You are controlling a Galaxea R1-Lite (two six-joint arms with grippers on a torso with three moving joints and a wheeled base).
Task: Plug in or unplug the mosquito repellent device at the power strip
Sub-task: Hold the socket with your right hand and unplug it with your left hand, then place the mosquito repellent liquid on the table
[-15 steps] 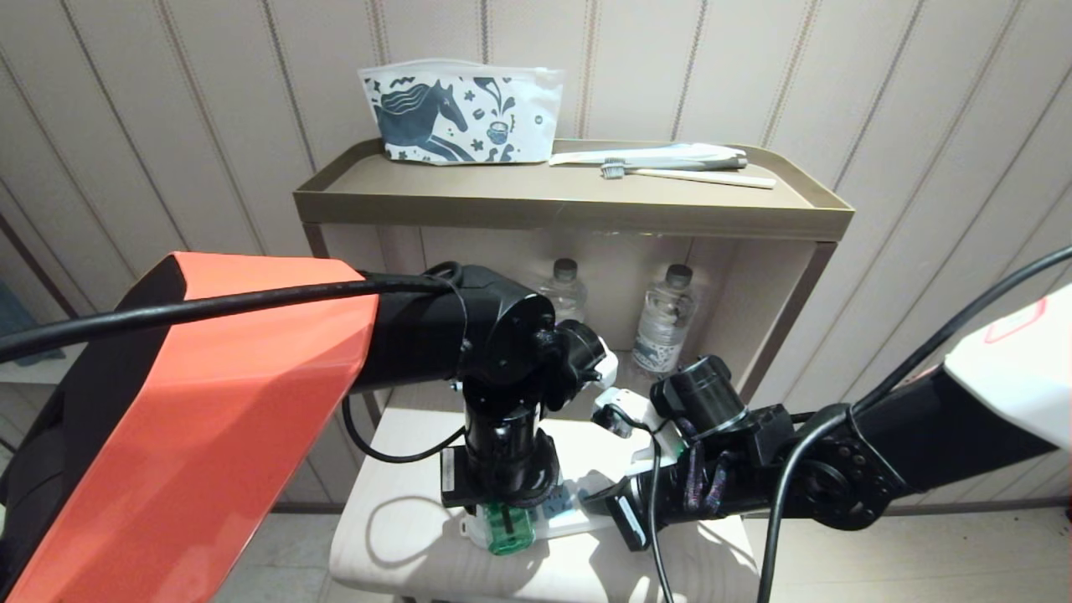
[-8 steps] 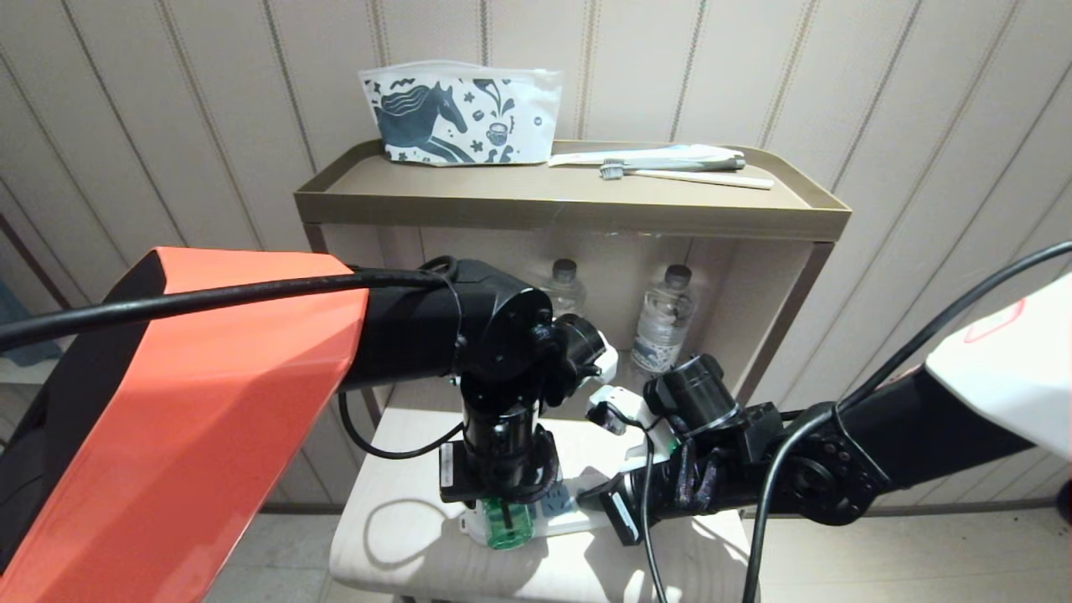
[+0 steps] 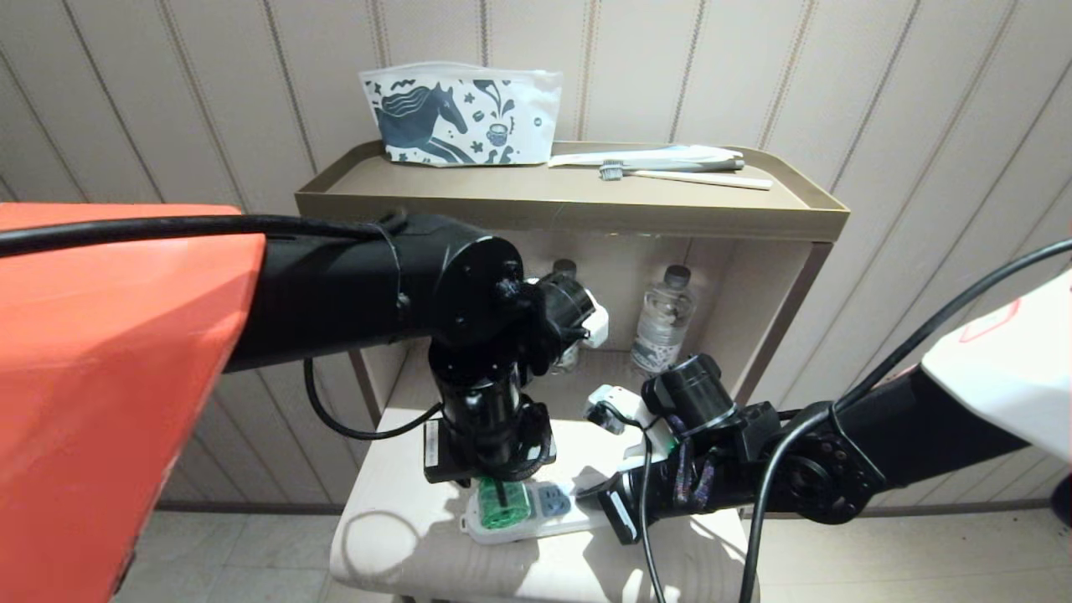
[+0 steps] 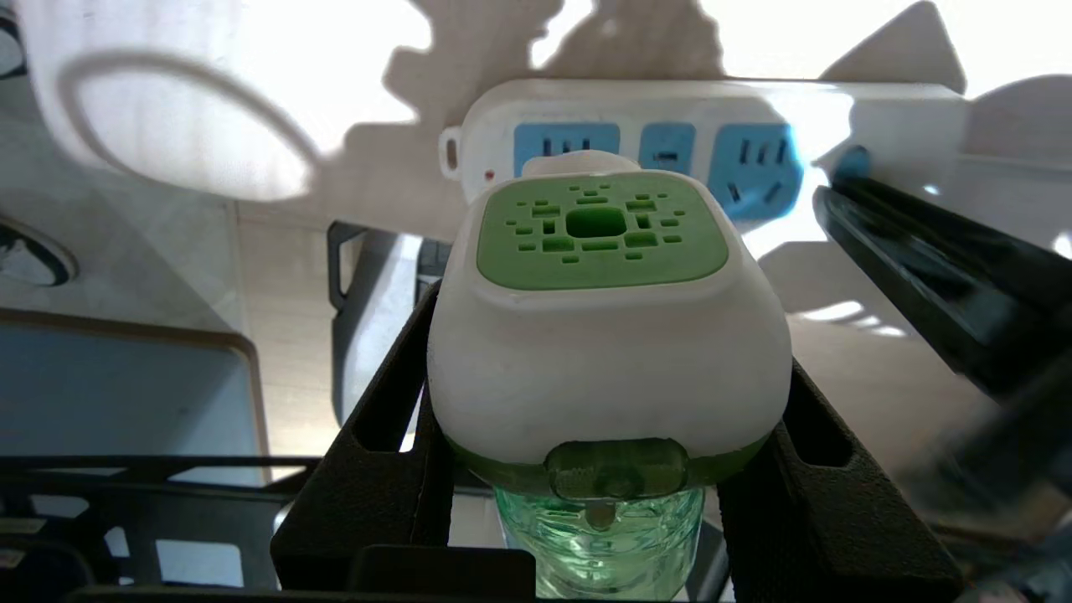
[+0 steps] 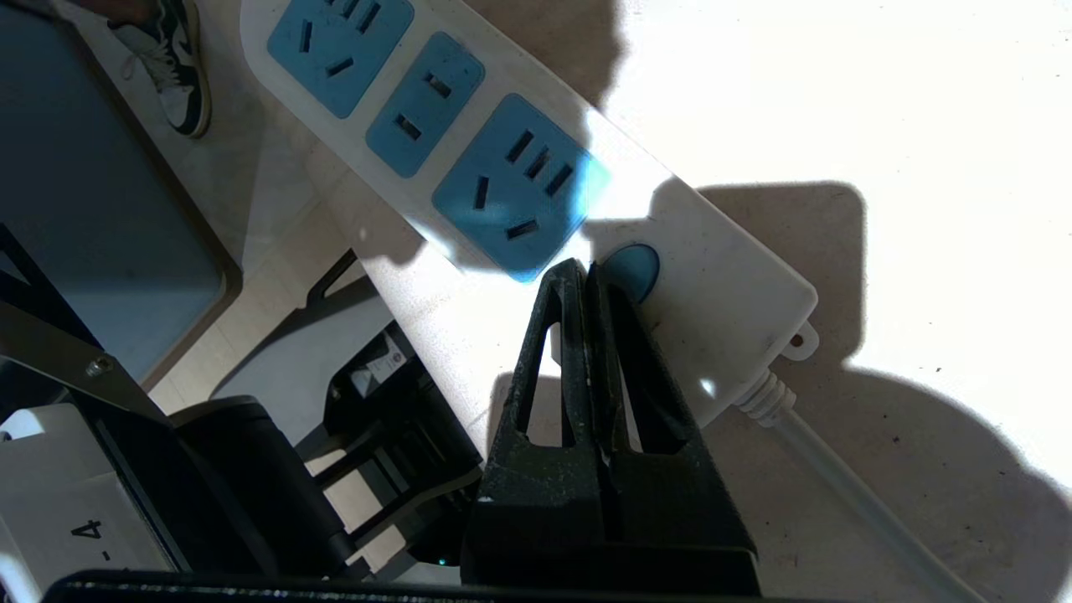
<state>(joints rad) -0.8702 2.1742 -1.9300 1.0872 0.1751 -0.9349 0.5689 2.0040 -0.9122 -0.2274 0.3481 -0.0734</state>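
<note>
Gripping the mosquito repellent device (image 4: 607, 335), a small translucent green bottle under a white plug head with a green vented top, the left gripper (image 3: 490, 469) hung over the left end of the pale round-cornered stool top (image 3: 402, 536), its 2 black fingers (image 4: 394, 469) clamped on either side of the white head. Under it lay the power strip (image 3: 536, 511), a long white plastic bar with 3 light-blue socket faces, and in the left wrist view the device stood directly over the leftmost face, hiding most of it; the prongs were clear of the slots. Further right, the right gripper (image 5: 586, 285) was pressed shut with nothing between its fingers, its tips resting on the strip's right end beside the small round blue button (image 5: 632, 268), near where the white cord (image 5: 846, 494) left the bar, apparently pinning the strip down. Behind stood a tan metal shelf unit (image 3: 569, 209) carrying a horse-print pouch (image 3: 461, 109) and a toothbrush (image 3: 687, 174), with 2 clear water bottles (image 3: 666, 318) below. The step in hand looked like the lift away from the strip, with the device already pulled free. The next move would call for further upward travel of the left arm, taking the device away from the strip.
</note>
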